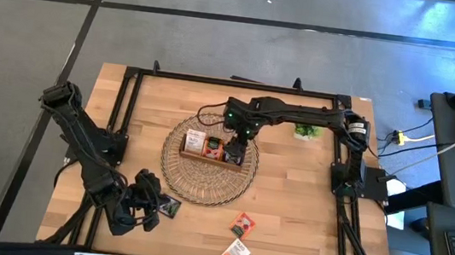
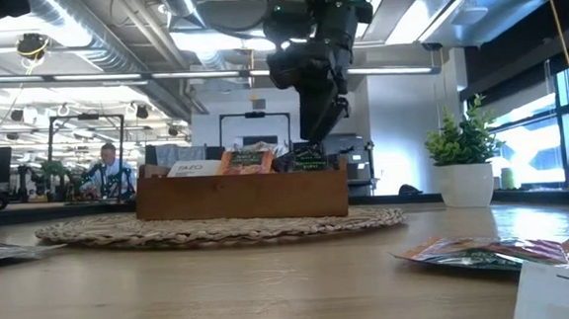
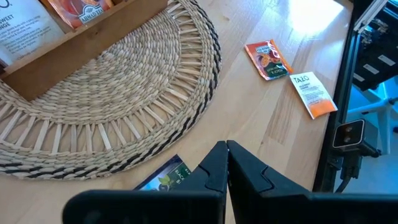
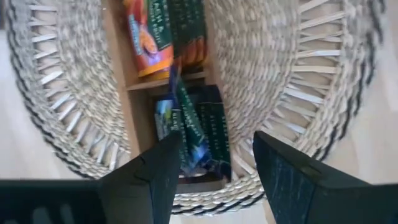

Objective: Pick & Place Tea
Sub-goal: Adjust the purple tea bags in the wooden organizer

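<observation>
1. The right gripper is positioned above the end compartment of the wooden tray, with its fingers spread apart; nothing is held.
2. Dark tea sachets are seen standing in that compartment; they appear tilted, though the view is blurred.
3. Orange sachets are stored in the middle compartment.
4. The tray is set on a woven mat.
5. The left gripper, fingers pressed together, is parked near the table's front-left corner, beside a dark sachet.
6. Two loose sachets are lying on the table in front of the mat.
</observation>
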You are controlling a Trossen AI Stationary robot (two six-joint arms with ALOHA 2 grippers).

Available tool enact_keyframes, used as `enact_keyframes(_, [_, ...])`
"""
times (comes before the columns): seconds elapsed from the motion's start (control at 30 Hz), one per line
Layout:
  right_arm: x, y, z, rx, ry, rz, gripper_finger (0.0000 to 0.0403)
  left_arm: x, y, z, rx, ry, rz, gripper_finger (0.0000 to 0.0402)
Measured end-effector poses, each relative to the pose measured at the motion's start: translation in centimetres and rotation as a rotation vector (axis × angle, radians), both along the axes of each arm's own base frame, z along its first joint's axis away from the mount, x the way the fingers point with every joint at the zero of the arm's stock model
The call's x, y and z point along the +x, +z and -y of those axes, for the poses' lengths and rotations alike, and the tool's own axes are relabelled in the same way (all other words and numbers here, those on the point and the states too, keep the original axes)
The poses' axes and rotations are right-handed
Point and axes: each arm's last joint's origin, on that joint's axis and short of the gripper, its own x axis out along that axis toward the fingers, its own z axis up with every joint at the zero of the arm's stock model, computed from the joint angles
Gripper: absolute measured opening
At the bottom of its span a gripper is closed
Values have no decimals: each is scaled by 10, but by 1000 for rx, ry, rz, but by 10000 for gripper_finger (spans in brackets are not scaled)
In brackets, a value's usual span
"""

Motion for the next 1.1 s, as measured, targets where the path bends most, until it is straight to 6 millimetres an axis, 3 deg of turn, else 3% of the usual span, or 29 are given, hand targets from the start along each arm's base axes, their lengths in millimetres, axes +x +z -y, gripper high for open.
enact_keyframes(0.4, [6,-10,-4,58,43,13,137,0,0,0,0,0,0,2])
enact_keyframes(0.73, [6,-10,-4,57,43,13,11,0,0,0,0,0,0,2])
enact_keyframes(0.9, [5,-9,-3,52,-3,6,5,0,0,0,0,-1,-1,2])
enact_keyframes(1.1, [1,5,-3,29,-8,45,3,0,0,0,0,-1,-1,2])
